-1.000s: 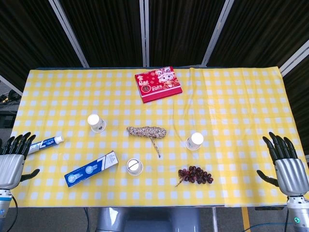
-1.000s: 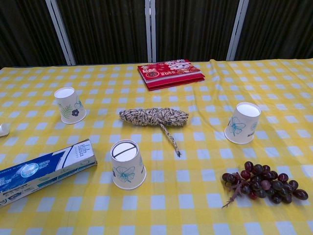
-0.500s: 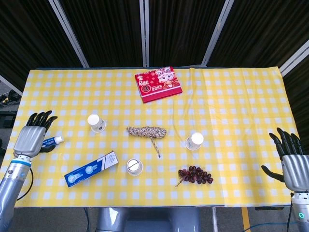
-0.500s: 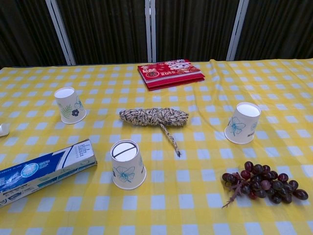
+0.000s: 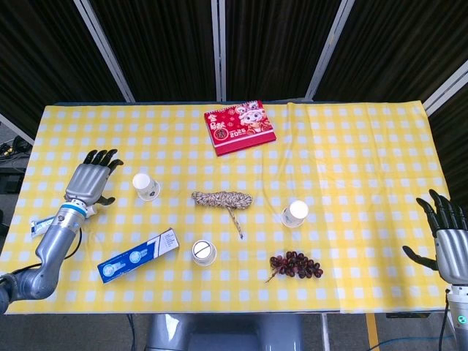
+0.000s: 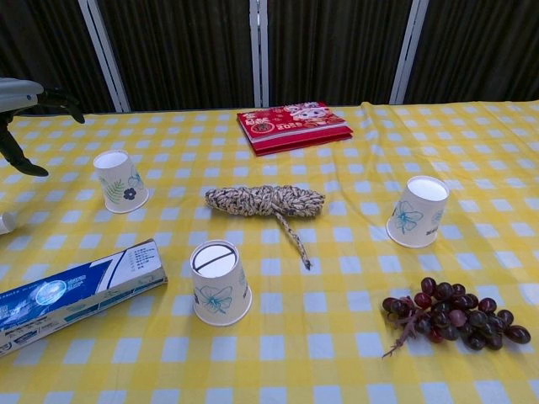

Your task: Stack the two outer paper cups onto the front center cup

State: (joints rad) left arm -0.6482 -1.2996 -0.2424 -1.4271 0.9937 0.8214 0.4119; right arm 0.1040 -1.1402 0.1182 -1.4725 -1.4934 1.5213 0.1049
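We see the left paper cup (image 5: 147, 186) standing upside down just right of our left hand (image 5: 91, 178), fingers apart, holding nothing. The front center cup (image 5: 204, 253) and right paper cup (image 5: 295, 213) sit further right. Only the head view shows our right hand (image 5: 451, 241), fingers spread, empty, over the table's (image 5: 351, 146) right edge.

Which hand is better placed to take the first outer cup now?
The left hand, probably. It hovers open right beside the left paper cup, apart from it. The right hand is open at the table's right edge, well away from the right paper cup.
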